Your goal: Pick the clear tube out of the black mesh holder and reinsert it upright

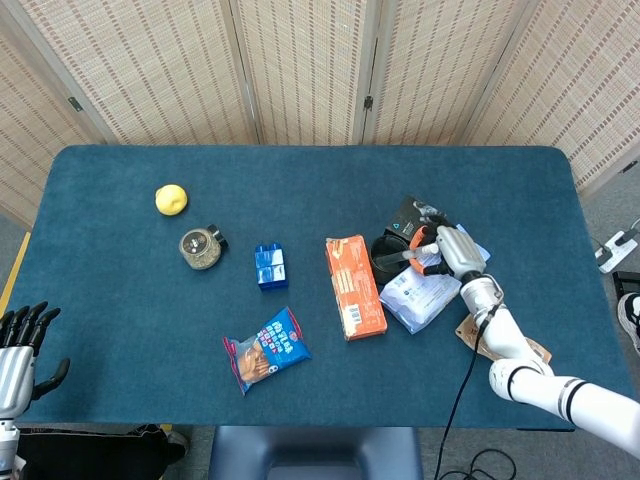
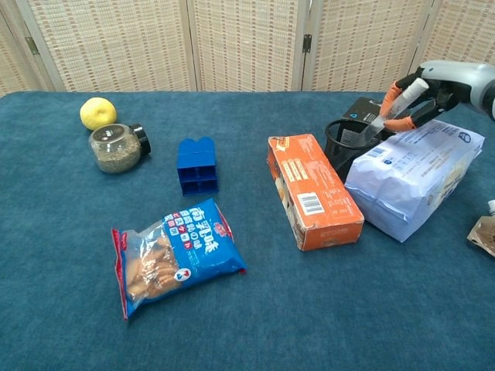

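Bright even overhead light, soft faint shadows, no glare, both views sharp w/ little distortion.

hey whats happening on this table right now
The robot's right hand holds a clear tube at a slant, its lower end dipping into the black mesh holder that stands between an orange box and a pale blue bag. The tube is not upright yet. The left hand rests open off the table's near left corner, holding nothing. A lemon, a jar, a blue block and a snack packet lie untouched.
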`<state>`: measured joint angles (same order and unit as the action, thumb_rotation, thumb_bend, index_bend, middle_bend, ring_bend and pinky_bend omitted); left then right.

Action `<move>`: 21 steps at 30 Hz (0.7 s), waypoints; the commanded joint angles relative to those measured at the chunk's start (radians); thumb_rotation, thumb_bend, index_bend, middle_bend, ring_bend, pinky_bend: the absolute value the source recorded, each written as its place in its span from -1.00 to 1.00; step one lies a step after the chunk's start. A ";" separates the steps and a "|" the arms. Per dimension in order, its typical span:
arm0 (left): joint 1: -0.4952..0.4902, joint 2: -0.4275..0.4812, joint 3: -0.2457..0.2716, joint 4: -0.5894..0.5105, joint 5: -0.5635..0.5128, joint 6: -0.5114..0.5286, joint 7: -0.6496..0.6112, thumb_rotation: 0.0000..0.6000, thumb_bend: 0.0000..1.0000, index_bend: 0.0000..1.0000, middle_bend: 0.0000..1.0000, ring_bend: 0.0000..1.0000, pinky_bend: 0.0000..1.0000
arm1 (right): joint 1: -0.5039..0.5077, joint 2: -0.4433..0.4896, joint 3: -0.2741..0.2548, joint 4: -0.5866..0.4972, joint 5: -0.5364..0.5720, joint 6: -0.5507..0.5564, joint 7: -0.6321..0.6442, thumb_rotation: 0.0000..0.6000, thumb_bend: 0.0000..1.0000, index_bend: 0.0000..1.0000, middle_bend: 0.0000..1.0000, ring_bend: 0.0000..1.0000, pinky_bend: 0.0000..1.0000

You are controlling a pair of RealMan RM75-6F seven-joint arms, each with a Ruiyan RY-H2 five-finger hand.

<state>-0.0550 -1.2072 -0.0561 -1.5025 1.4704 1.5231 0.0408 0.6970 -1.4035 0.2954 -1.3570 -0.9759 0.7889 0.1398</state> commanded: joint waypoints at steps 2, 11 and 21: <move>-0.001 0.002 0.001 -0.003 0.003 0.000 0.003 1.00 -0.27 -0.65 -0.77 -0.85 -0.83 | -0.062 -0.003 0.006 0.014 -0.191 0.089 0.228 1.00 -0.32 0.13 -0.34 -0.86 -0.78; -0.005 0.010 0.000 -0.026 0.020 0.010 0.022 1.00 -0.27 -0.65 -0.77 -0.85 -0.83 | -0.169 0.076 -0.004 -0.025 -0.378 0.259 0.625 1.00 -0.31 0.14 -0.31 -0.86 -0.80; -0.017 0.011 -0.001 -0.054 0.044 0.013 0.046 1.00 -0.27 -0.65 -0.77 -0.85 -0.83 | -0.259 0.244 -0.026 -0.159 -0.446 0.283 1.032 1.00 -0.30 0.14 -0.27 -0.81 -0.80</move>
<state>-0.0693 -1.1961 -0.0564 -1.5525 1.5106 1.5362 0.0828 0.4894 -1.2502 0.2855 -1.4515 -1.3717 1.0547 0.9942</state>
